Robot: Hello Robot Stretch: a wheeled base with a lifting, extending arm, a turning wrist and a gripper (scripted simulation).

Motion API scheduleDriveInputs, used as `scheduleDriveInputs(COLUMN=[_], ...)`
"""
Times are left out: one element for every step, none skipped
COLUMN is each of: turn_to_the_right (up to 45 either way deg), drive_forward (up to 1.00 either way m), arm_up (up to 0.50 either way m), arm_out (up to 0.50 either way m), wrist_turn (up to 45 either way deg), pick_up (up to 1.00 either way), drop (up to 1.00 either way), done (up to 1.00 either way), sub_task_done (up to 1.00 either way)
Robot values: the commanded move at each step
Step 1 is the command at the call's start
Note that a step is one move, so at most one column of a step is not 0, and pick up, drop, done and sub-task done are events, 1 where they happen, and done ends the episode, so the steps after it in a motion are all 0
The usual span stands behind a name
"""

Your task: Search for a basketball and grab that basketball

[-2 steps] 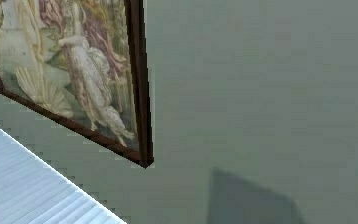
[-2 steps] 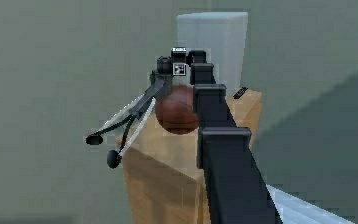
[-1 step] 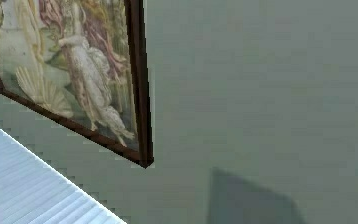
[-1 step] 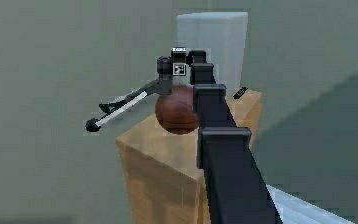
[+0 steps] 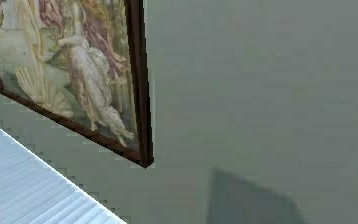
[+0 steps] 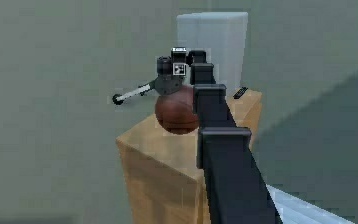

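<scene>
Arm side view: dark arm (image 6: 227, 150) rises from the bottom edge, right of middle, and runs up and to the left. At its far end are two white squares (image 6: 173, 68) with black marks. Left of them is the hand (image 6: 119, 98), its thin fingers (image 6: 137, 92) pointing toward the view's left against a grey-green wall (image 6: 57, 60)

Basketball (image 6: 175, 110): round, brown-orange, just below the hand's dark body and against the arm's left edge. It overlaps the top of a light wooden tabletop (image 6: 152, 170), so cannot tell whether it rests there or hangs free, nor whether the hand holds anything. Fingers apart or together: cannot tell

A tall pale box (image 6: 215, 40) stands behind the arm's far end. Small dark thing (image 6: 243, 93) at the tabletop's right end, too small to name

Forward view: painting (image 5: 72, 70) of figures in a dark frame on the grey-green wall, upper left. Pale striped surface (image 5: 27, 185) in the lower left corner
</scene>
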Motion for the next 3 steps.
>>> scheduleDriveInputs(turn_to_the_right=[0.0,0.0,0.0], drive_forward=[0.0,0.0,0.0], arm_up=[0.0,0.0,-0.12], arm_out=[0.0,0.0,0.0], wrist_turn=[45.0,9.0,0.0], pick_up=[0.0,0.0,0.0], drop=[0.0,0.0,0.0], done=[0.0,0.0,0.0], sub_task_done=[0.0,0.0,0.0])
